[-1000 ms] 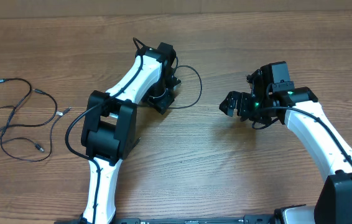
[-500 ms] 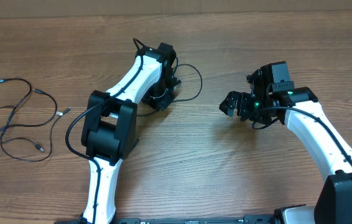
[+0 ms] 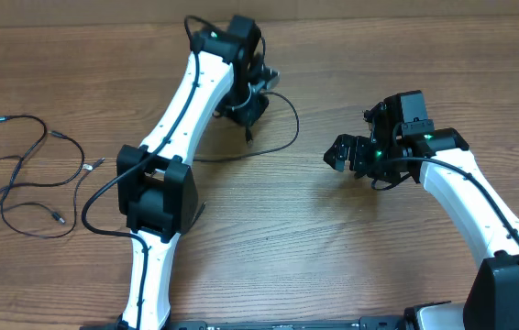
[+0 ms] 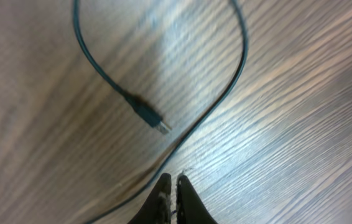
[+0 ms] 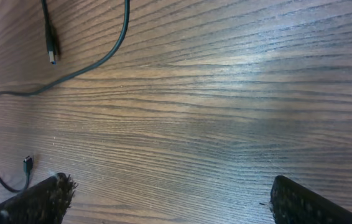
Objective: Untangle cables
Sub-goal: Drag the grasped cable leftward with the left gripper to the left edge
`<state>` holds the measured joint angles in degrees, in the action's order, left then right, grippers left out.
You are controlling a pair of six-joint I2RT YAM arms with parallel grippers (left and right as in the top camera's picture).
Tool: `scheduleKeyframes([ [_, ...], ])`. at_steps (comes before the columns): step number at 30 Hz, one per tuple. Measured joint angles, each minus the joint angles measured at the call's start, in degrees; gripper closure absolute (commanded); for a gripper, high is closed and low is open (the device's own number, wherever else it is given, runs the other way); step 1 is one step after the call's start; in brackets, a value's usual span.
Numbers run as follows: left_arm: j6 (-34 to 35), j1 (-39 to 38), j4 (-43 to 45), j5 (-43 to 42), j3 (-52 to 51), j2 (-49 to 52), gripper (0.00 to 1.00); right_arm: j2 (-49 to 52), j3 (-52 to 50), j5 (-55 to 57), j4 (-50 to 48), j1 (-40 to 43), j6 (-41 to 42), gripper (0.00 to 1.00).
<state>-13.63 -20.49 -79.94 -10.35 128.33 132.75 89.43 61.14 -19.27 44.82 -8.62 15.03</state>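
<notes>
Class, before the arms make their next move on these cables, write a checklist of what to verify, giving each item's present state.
1. Left gripper shut: ok.
2. Cable beside it actually pinched: no.
3. Right gripper open, nothing in it: ok.
4. That cable's plug end in view: ok.
5. Loose cables at far left separated: not ok, strands cross.
</notes>
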Motion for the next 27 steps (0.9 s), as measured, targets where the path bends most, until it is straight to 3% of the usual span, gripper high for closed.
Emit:
scheduleKeyframes([
  [2, 0.1, 0.3, 0.0, -0.7, 1.3, 0.0, 0.52, 0.0, 0.0, 0.0, 0.0, 0.0, 0.0, 0.00],
  [3, 0.2, 0.3, 0.0, -1.0, 1.4, 0.0, 0.51, 0.0, 0.0, 0.0, 0.0, 0.0, 0.0, 0.00],
  [15, 2.1, 0.3, 5.6, -1.6, -4.0, 0.0, 0.51, 0.0, 0.0, 0.1, 0.0, 0.0, 0.0, 0.00],
  [27, 21.6, -0.3, 20.0, 0.4, -17.3, 0.0, 0.50, 0.0, 0.0, 0.0, 0.1, 0.0, 0.0, 0.00],
])
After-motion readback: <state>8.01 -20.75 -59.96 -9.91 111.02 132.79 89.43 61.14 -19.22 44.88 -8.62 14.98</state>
